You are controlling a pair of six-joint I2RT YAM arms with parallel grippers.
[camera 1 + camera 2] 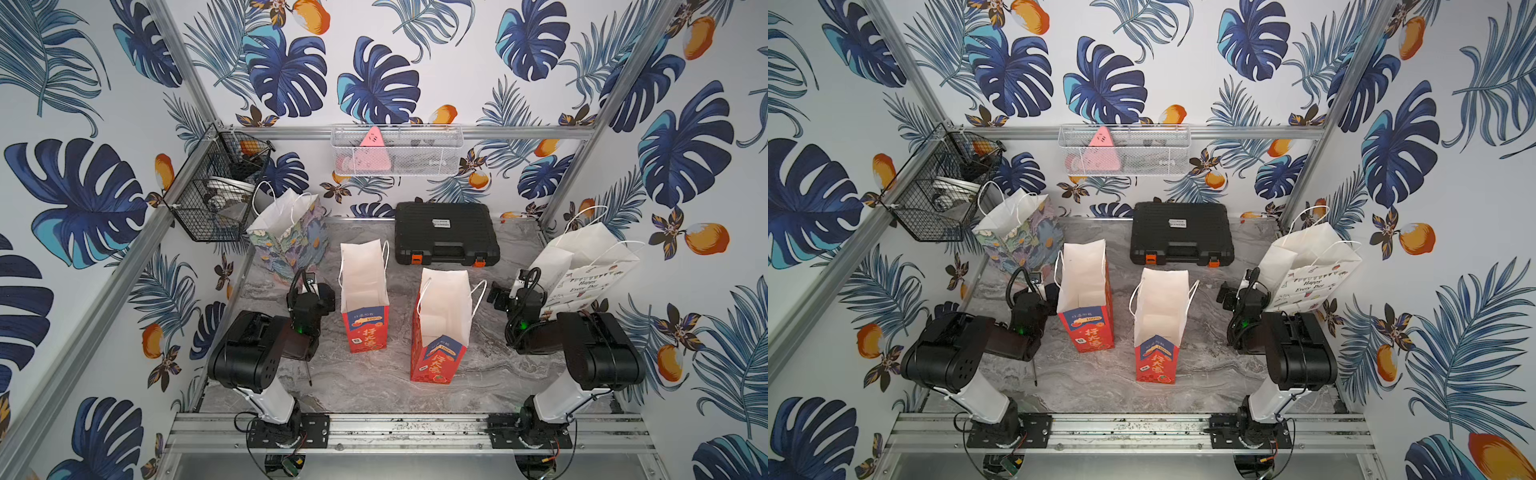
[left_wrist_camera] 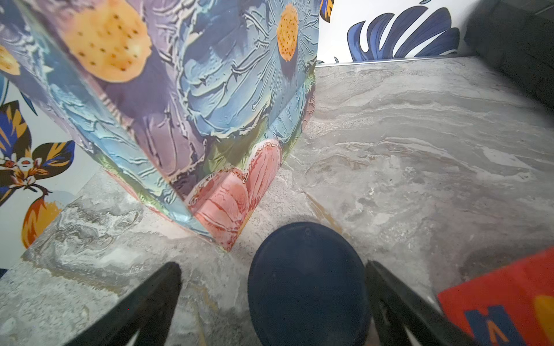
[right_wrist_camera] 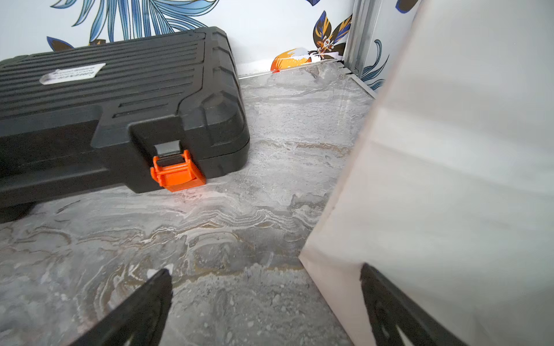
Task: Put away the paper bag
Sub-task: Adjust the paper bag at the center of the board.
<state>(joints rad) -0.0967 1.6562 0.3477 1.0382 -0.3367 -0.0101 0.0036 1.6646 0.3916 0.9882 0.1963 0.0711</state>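
We've put nothing away yet: four paper bags [image 1: 364, 286] stand open on the worktop [image 1: 365, 390], left claw [image 2: 273, 265] and right claw [image 3: 265, 271] both spread, empty.

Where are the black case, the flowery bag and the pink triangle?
black case [image 1: 446, 230]: in a top view, the middle of its lid.
flowery bag [image 1: 291, 245]: in a top view, its painted front face.
pink triangle [image 1: 375, 139]: in a top view, its upper part, in the white wall basket.

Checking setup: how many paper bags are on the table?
4: floral bag back left, left red bag and right red bag at centre, white bag far right. None seems hidden.
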